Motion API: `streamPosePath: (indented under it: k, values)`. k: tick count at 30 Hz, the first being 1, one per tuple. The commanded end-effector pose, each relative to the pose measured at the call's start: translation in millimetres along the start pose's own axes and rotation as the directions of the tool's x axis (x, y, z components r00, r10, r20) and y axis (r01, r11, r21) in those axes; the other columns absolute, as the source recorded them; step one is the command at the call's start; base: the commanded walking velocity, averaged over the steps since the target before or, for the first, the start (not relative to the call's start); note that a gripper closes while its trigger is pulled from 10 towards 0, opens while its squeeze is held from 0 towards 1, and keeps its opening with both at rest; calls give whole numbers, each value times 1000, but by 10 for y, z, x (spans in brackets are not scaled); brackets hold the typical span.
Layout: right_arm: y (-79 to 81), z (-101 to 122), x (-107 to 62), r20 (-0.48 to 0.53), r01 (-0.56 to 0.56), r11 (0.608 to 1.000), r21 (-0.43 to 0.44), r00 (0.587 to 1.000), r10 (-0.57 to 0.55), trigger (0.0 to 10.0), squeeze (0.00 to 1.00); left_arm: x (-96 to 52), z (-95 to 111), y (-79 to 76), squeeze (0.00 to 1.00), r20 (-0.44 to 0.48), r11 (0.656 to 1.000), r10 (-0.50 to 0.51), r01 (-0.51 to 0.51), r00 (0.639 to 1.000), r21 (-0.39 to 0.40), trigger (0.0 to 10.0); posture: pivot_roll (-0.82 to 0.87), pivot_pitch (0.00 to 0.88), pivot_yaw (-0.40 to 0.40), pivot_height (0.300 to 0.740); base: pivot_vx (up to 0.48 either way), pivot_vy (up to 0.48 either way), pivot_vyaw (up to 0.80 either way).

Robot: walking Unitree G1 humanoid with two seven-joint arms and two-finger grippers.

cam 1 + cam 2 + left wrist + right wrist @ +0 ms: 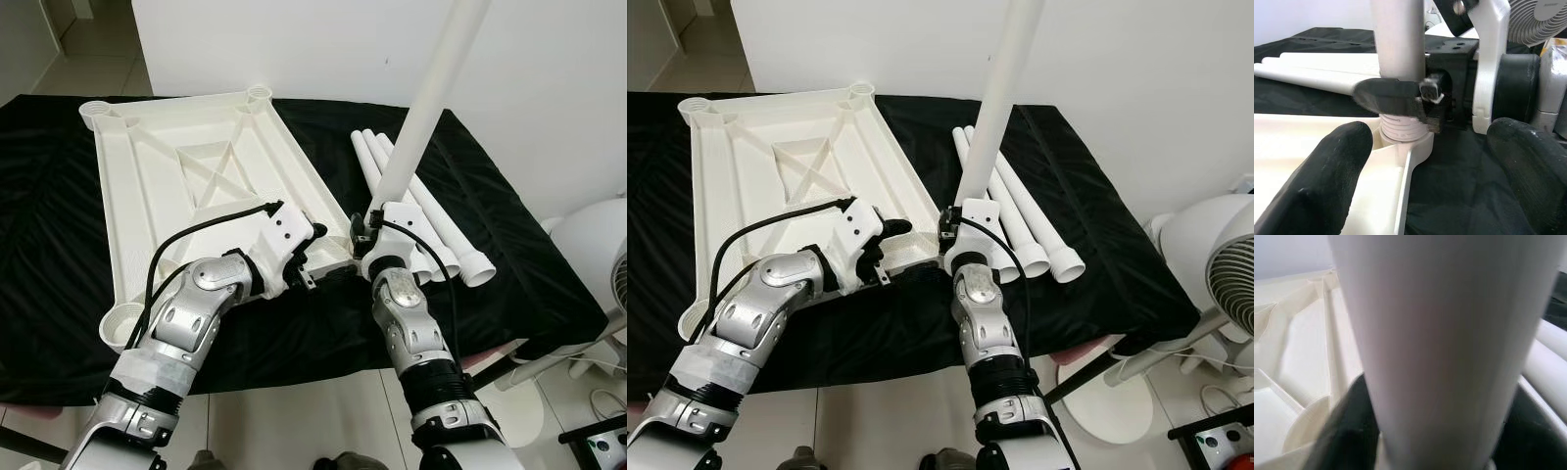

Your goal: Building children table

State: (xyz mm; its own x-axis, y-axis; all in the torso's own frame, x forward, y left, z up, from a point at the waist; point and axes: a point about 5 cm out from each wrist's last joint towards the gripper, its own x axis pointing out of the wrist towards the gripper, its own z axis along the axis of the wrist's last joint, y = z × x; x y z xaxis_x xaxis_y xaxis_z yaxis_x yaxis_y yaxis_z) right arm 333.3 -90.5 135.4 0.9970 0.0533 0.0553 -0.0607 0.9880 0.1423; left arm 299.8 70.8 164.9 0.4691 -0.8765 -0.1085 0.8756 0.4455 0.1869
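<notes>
The white table top (196, 166) lies upside down on a black cloth, with a round socket at each corner. My right gripper (364, 230) is shut on a white table leg (426, 98) that stands nearly upright. The leg's threaded end (1400, 128) sits in the near right corner socket (1420, 147). My left gripper (312, 257) hovers open just left of that corner. Its fingers (1327, 171) are spread wide, one over the table top and one over the cloth. In the right wrist view the leg (1440, 333) is pressed between the dark fingers.
Three spare white legs (431, 211) lie side by side on the cloth right of the table top. A white fan (598, 255) stands off the right end of the cloth. A white wall runs close behind.
</notes>
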Motion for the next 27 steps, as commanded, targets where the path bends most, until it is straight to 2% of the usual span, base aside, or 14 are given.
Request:
streamPosePath:
  k: [1,5,8,11,12,14,20,23,27]
  values:
    - [-15,80,-17,46,-22,999,30,999,20,10000,1000,18,16,-3,0,13,1000,-14,14,1000,0,10000,56,0,-62,740,0,0,0]
    - [-93,137,-43,81,-42,999,34,996,39,10000,1000,25,15,-7,0,15,1000,-12,13,1000,-3,10000,56,0,-64,740,0,0,0]
    - [-271,187,-78,97,-104,995,-10,990,104,10000,1000,51,30,-17,0,31,1000,-7,8,999,-11,10000,57,0,-67,740,0,0,0]
    - [-359,211,-87,99,-149,988,-41,983,153,10000,1000,64,33,-38,0,33,1000,-13,14,999,-12,10000,58,0,-68,740,0,0,0]
    - [-404,214,-98,95,-202,977,-69,973,208,10000,0,69,31,-48,0,33,1000,-18,18,999,-11,10000,57,0,-68,740,0,0,0]
    - [-432,211,-110,90,-251,964,-89,962,259,10000,0,72,27,-50,0,33,1000,-19,19,999,-10,10000,57,0,-68,740,0,0,0]
    - [-515,214,-103,89,-296,948,-121,948,307,10000,0,86,36,-47,0,36,1000,-22,23,999,-6,10000,60,0,-71,740,0,0,0]
    - [-578,214,-53,47,-395,903,-172,912,408,10000,0,110,57,-28,0,44,1000,-22,22,999,4,10000,62,0,-72,740,0,0,0]
    - [-577,200,-28,24,-432,886,-170,897,442,10000,0,115,66,-24,0,47,1000,-23,23,999,8,10000,67,0,-74,740,0,0,0]
